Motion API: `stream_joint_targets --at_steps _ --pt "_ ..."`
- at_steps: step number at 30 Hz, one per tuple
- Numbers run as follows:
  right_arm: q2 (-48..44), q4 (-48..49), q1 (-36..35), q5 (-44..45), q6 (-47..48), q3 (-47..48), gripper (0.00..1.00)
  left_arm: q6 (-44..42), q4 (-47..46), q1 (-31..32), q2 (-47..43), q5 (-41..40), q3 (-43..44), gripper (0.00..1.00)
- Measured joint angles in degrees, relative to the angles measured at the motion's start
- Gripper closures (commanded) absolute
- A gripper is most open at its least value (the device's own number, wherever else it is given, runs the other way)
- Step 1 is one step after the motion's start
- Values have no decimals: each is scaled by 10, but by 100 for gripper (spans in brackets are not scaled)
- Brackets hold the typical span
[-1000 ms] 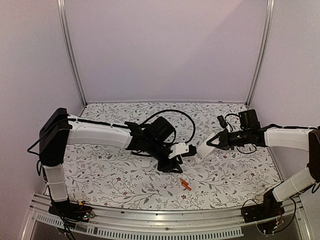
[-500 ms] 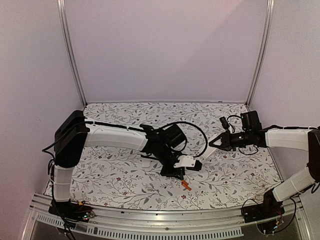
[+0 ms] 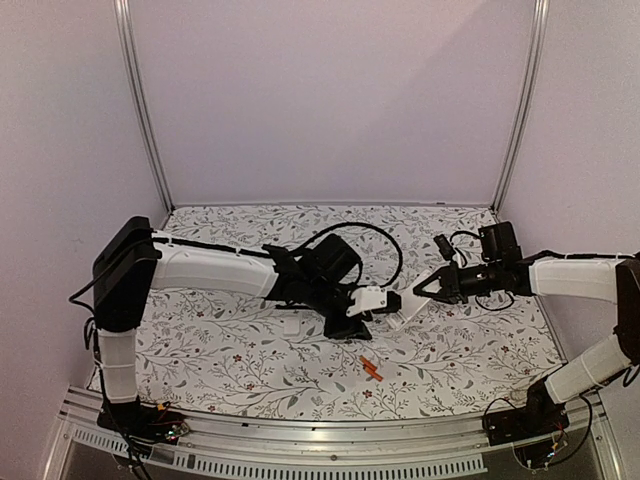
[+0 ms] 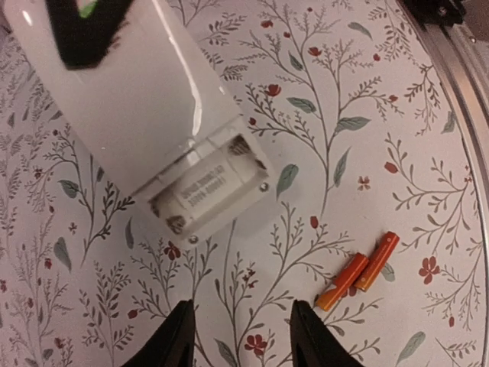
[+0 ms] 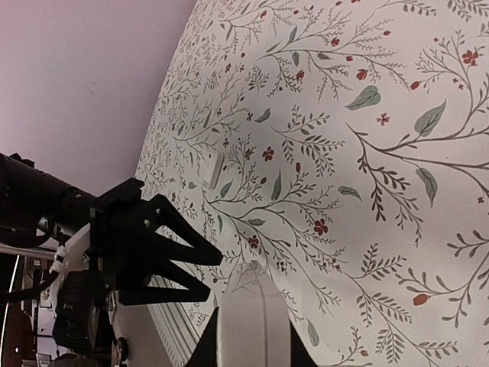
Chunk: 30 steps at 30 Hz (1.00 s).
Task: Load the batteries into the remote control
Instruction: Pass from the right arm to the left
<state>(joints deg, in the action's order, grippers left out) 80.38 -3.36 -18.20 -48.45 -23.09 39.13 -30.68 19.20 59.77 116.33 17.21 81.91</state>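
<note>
Pickup of one battery looks to be the step in hand. The left gripper (image 4: 241, 340) hangs over the middle of the flowered table (image 3: 230, 370), jaws partly apart, with nothing between its fingers (image 4: 180, 336). The two batteries (image 4: 357, 271) lie on the cloth, staggered and touching, nearer the front edge and slightly right of that gripper. The right gripper (image 3: 425, 293) is clamped on one end of the remote control (image 4: 145, 115) and holds it slanted toward the left arm. The battery recess (image 4: 208, 191) faces up and is bare. Whether the remote's low end rests on the cloth cannot be told. To do this step well, carry the left gripper near and right until it stands over a single battery. Choose the outer one, since the pair touch. Turn the wrist so the fingers close across the stick, not along it. Lower until both tips straddle it, then close gently, because so small a round part may roll or squirt out. Hold the remote steady, so that the recess is a fixed target. The cover plate (image 5: 215, 170) lies well to the left and needs no handling now.
</note>
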Motion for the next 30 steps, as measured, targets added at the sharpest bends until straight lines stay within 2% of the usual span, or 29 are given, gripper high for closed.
stream_joint_targets --at_steps 5,21,24,30 --pt "2 5 -19 -18 0 0 100 23 -46 -19 -12 -42 7 59" --pt "17 7 -31 -38 -3 10 96 -9 -15 18 17 -49 58 66" --pt "17 7 -31 -40 -5 10 99 -9 -13 18 17 -49 59 63" --pt "18 17 -30 -36 -9 10 100 21 -17 14 16 -42 57 47"
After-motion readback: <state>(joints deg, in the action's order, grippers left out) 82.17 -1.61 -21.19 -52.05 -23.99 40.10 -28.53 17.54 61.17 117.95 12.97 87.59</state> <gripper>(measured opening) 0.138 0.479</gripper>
